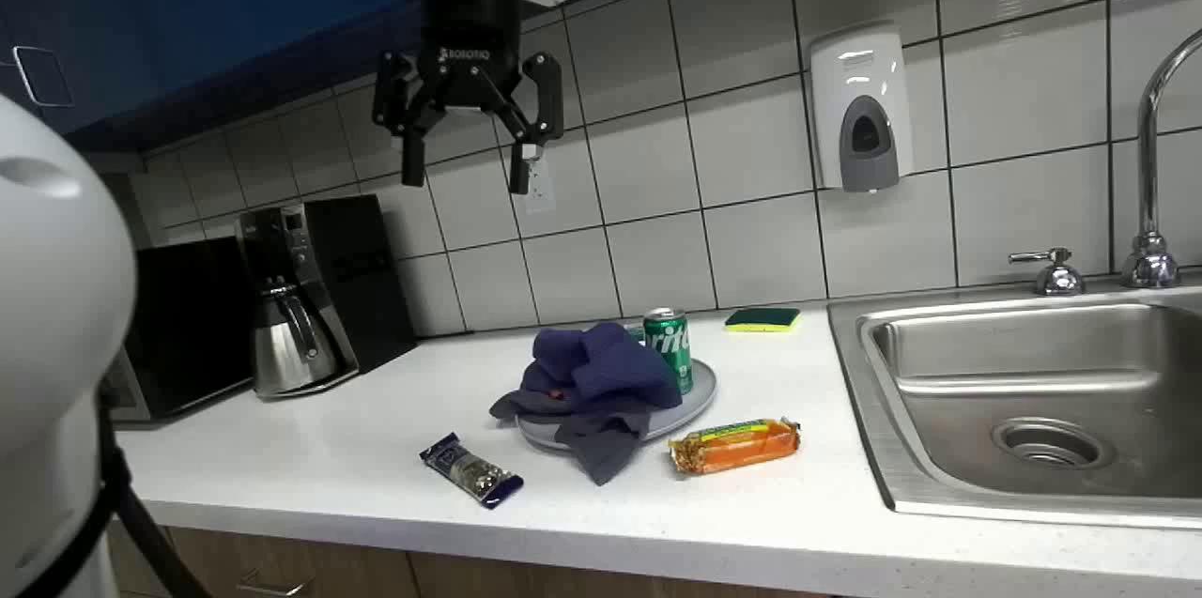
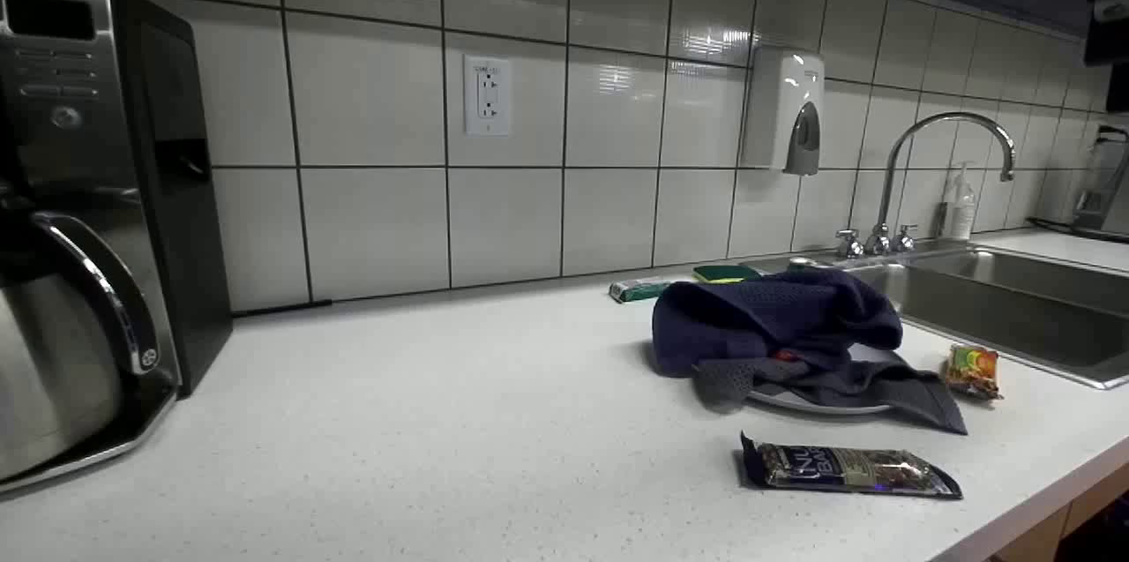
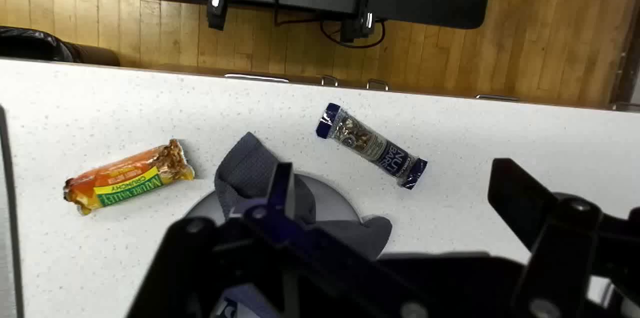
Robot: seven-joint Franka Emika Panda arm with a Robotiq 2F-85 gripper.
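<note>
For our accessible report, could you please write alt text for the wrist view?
An open, empty Robotiq gripper hangs above a white countertop, partly hiding a crumpled cloth draped over a gray plate. A wrapped Nut Bar and a wrapped Nature Valley Crunchy bar lie nearby; wooden floor shows beyond.

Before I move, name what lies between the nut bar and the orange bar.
The cloth's grey corner lies between the nut bar and the orange bar, with counter showing either side, in the wrist view.

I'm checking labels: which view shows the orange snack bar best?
The wrist view: seen from above, the orange snack bar has legible lettering, though upside down. In an exterior view, the bar lies lengthwise, lettering unreadable; in an exterior view, the bar appears nearly end-on.
</note>
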